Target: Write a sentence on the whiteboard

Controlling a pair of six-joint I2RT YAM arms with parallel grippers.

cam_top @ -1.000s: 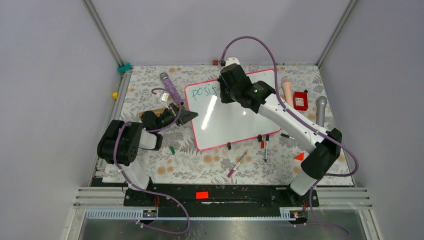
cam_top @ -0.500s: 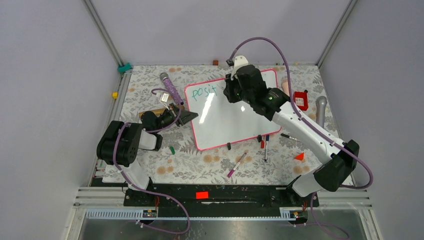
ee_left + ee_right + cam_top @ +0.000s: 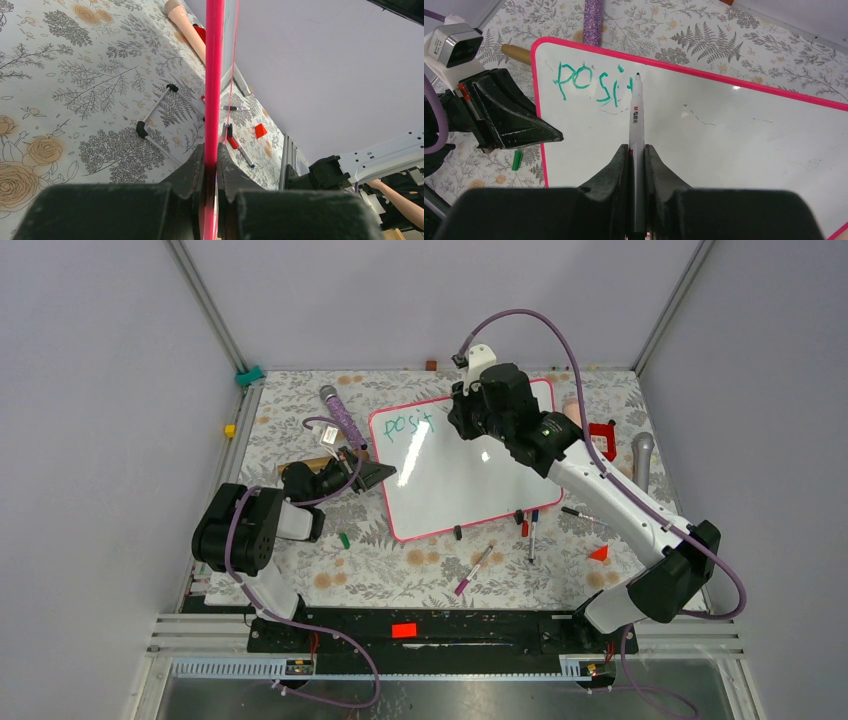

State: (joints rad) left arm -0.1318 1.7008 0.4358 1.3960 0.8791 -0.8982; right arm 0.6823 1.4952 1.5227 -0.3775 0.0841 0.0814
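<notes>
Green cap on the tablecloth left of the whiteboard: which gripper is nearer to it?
Left. The left gripper clamps the whiteboard's left edge just beyond the green cap; the right gripper holds a marker over the board's far half.

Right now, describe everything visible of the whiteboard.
The large glossy white rectangular whiteboard with rounded corners and a thin pink-red frame stands skewed, propped up above the floral-cloth table. By its far left corner sit green handwritten letters reading "posit"; faint dark smudges and glare mark the rest. The left claw is shut on its left edge. The right claw holds a white marker with its tip at the last letter; contact cannot be told.
</notes>
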